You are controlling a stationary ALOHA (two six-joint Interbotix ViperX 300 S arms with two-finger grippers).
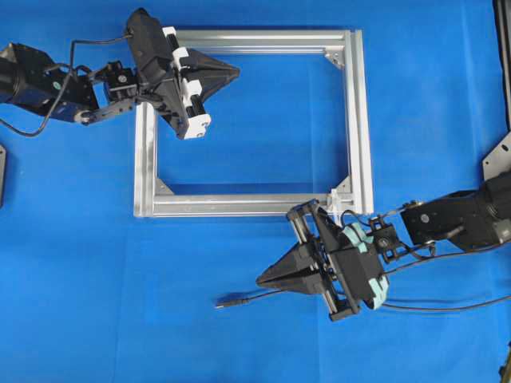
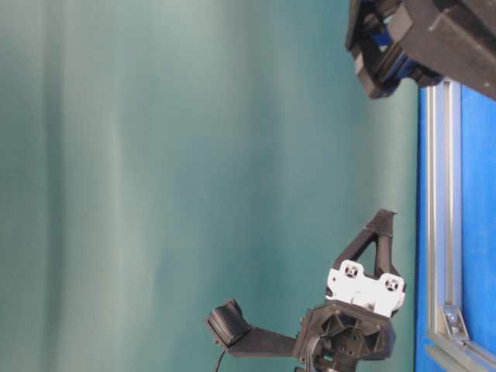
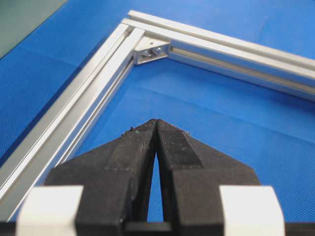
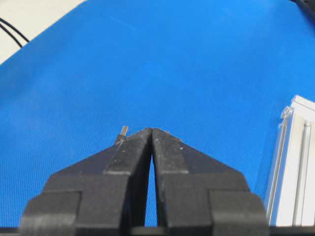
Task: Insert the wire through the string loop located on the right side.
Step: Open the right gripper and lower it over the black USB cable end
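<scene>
The wire lies on the blue mat, and its plug tip points left. It runs right under my right gripper, which hovers above it, shut and empty. In the right wrist view the plug tip peeks out just past my shut right gripper. The string loop shows as a tiny white bit at the lower right corner of the aluminium frame. My left gripper is shut and empty over the frame's upper left part. In its wrist view the left gripper points toward a corner bracket.
The frame's rails pass left of and ahead of the left gripper. One end of the frame stands at the right of the right wrist view. Thicker black arm cables trail at the right. The table-level view shows the frame edge.
</scene>
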